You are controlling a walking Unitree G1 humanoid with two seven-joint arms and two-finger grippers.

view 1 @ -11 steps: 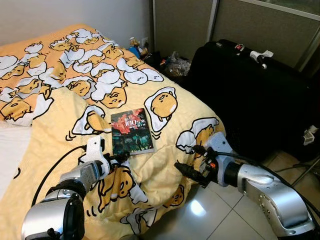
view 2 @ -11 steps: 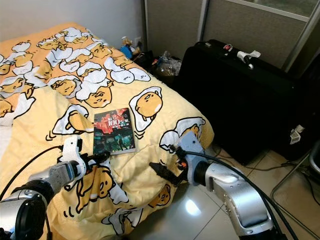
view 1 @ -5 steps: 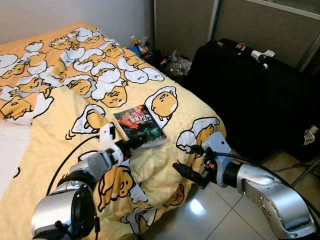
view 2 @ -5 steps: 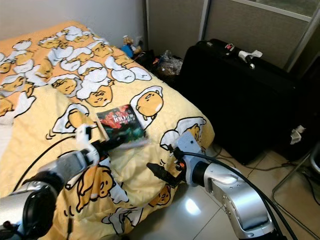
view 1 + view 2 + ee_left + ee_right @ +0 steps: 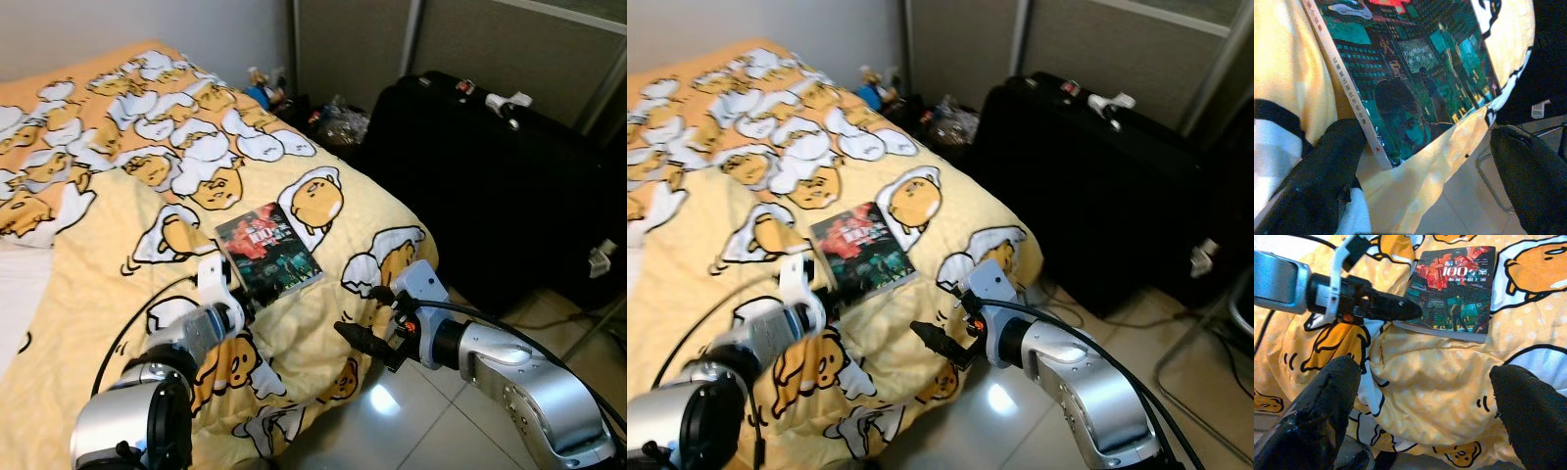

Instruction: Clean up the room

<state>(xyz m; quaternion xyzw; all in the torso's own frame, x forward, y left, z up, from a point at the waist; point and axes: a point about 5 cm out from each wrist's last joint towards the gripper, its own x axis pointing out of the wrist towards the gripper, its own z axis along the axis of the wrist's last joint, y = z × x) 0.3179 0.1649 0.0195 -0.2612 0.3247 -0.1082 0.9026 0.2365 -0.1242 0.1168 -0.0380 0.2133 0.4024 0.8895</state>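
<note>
In the left eye view the step in hand looks like picking up the book (image 5: 269,258), which lies on the yellow duvet (image 5: 118,235) near the bed's right edge, with the left gripper (image 5: 242,305) at its near-left corner. The left wrist view shows its 2 fingers (image 5: 1327,161) spread wide around that corner, so the next move calls for closing on it. In the right wrist view the right gripper (image 5: 1422,396) hovers open, just near of the book.

Readable text: one number on a book cover.

The book (image 5: 1454,293) lying on the yellow blanket (image 5: 1440,391) carries a large white "100" near the top of its cover, at about 12 o'clock over the dark teal artwork; the characters beside it are too small to read. Its pale spine (image 5: 1347,93) bears a column of red characters, not legible.
</note>
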